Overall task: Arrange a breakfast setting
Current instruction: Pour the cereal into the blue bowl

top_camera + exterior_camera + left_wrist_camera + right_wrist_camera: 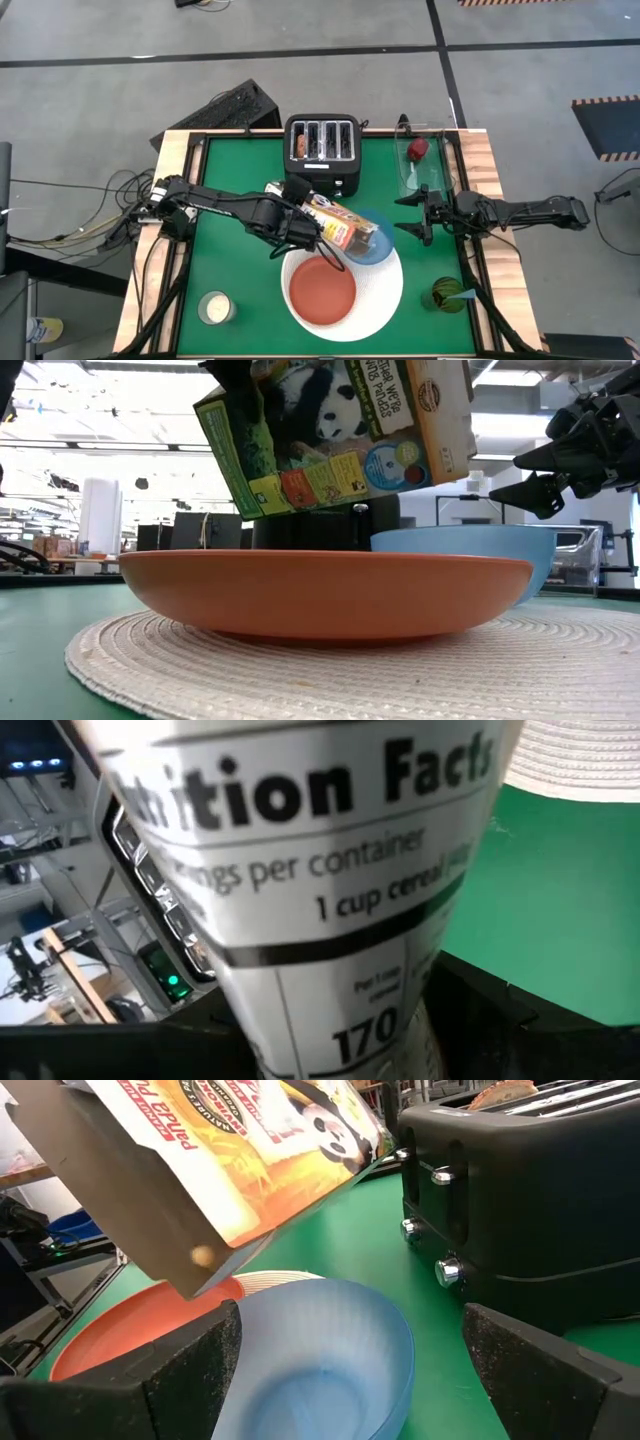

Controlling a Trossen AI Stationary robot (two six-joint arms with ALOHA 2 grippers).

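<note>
The small blue bowl (372, 247) is set on the large round white placemat's (385, 297) edge, beside the red-orange plate (322, 290). A cereal box (340, 224) is held tilted over the bowl, clamped in the left gripper (300, 233). The right gripper (417, 215), fingers spread wide, is kept just beside the bowl, near the black toaster (322, 150).

Left gripper (312, 232) tilting cereal box (342, 224) over small blue bowl (378, 248), right gripper (418, 217) beside.

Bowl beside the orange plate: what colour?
Light blue bowl; clearest in the right wrist view.
</note>
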